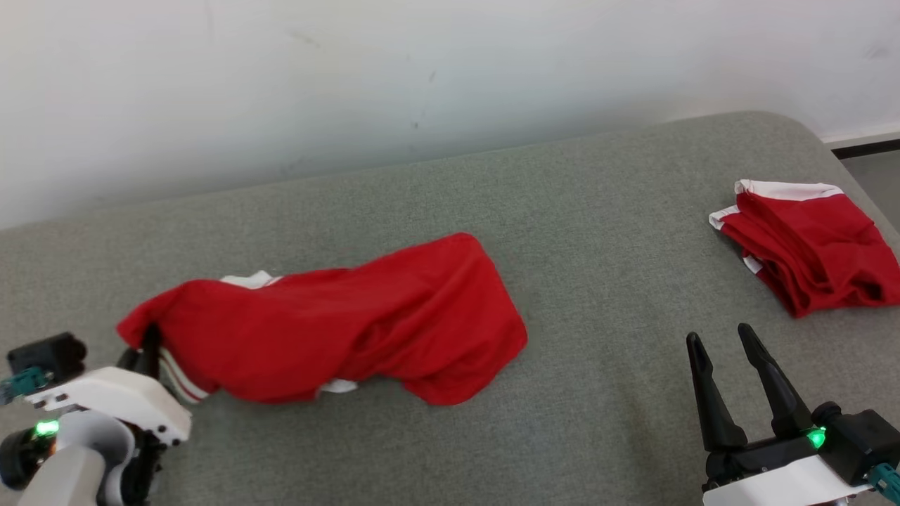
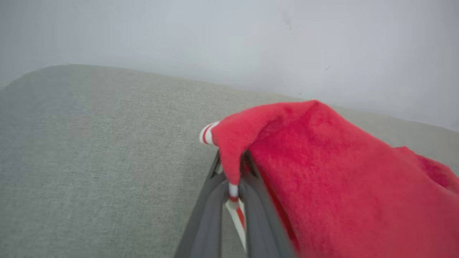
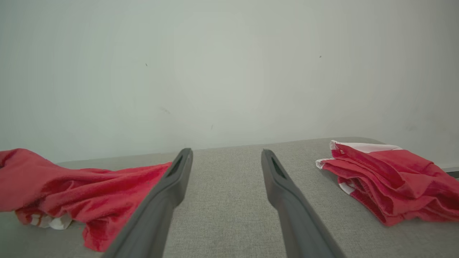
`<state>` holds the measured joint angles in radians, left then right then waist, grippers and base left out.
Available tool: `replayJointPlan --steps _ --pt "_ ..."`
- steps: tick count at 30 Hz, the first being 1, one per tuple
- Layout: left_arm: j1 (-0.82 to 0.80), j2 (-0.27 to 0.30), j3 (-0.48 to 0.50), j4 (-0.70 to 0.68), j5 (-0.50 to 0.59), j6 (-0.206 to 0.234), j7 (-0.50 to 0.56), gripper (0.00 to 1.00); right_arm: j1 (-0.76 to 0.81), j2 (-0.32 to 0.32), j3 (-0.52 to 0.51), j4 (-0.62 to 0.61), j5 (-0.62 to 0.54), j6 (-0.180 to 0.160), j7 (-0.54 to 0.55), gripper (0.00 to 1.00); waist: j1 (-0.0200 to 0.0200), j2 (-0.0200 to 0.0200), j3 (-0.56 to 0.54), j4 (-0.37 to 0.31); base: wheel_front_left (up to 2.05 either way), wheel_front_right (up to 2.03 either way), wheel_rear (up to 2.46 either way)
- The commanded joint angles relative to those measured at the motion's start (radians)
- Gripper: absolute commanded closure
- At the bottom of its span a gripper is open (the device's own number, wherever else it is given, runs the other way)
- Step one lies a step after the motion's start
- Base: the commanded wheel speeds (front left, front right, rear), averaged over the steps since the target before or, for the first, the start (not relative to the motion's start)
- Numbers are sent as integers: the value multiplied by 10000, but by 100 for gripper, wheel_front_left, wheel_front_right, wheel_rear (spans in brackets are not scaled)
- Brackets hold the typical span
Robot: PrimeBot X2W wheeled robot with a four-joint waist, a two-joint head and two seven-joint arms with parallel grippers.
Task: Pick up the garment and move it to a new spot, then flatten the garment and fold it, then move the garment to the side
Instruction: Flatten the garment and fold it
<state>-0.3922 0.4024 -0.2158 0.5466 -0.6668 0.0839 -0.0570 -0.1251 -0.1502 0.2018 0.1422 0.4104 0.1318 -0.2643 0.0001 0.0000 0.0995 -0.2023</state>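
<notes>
A crumpled red garment [image 1: 351, 323] with white and red striped trim lies across the middle-left of the grey cushioned surface [image 1: 598, 232]. My left gripper [image 1: 149, 346] is shut on the garment's left end, lifting that corner a little. In the left wrist view the fingers [image 2: 211, 200] pinch the striped trim under the red garment [image 2: 322, 172]. My right gripper [image 1: 718, 346] stands open at the lower right, apart from the cloth, with nothing between its fingers. The right wrist view shows the garment [image 3: 82, 193] to the left of the open right gripper [image 3: 226, 156].
A second red garment [image 1: 808, 242] with white trim lies folded near the surface's far right edge; in the right wrist view this folded garment [image 3: 387, 179] lies at the right. A pale wall [image 1: 351, 84] runs behind. Bare grey cushion separates the two garments.
</notes>
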Motion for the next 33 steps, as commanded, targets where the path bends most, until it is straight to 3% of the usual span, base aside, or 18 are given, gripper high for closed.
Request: replayJointPlan --steps 1,3,4,5,6,8,14,27,33 --pt "-84 94 140 121 -198 63 -161 100 -155 -53 -23 -24 -59 -21 4 0 -1 0 117 -19 0 0 0" --pt "-71 136 273 525 -227 55 -331 100 -172 -77 -32 -6 -64 -21 4 0 -1 0 217 -44 0 0 0" --pt "-87 76 332 615 -274 64 -507 80 -180 -76 -39 -3 -65 -21 4 0 -1 0 244 -46 0 0 0" --pt "-98 37 380 737 -289 32 -698 46 -181 -78 -48 0 -67 -21 3 0 -1 0 264 -45 0 0 0" --pt "-87 37 361 860 -243 -36 -835 0 -182 -83 -61 11 -73 -21 4 0 -1 0 273 -44 0 0 0" --pt "-14 -121 317 1135 -225 -265 -1350 0 -164 -103 -76 74 -95 -21 4 0 -1 0 184 6 0 0 0" --pt "465 -455 252 879 73 -322 -1913 0 17 -144 -16 193 -84 -21 4 0 -1 0 -234 194 0 0 0" --pt "2712 -1546 587 -3041 2136 474 -2076 0 368 -188 22 276 18 -21 4 0 -1 0 -841 991 0 0 0" --pt "3370 -1976 633 -3951 2753 218 -2078 0 481 -201 190 529 156 -21 3 0 -1 0 -821 1370 0 0 0"
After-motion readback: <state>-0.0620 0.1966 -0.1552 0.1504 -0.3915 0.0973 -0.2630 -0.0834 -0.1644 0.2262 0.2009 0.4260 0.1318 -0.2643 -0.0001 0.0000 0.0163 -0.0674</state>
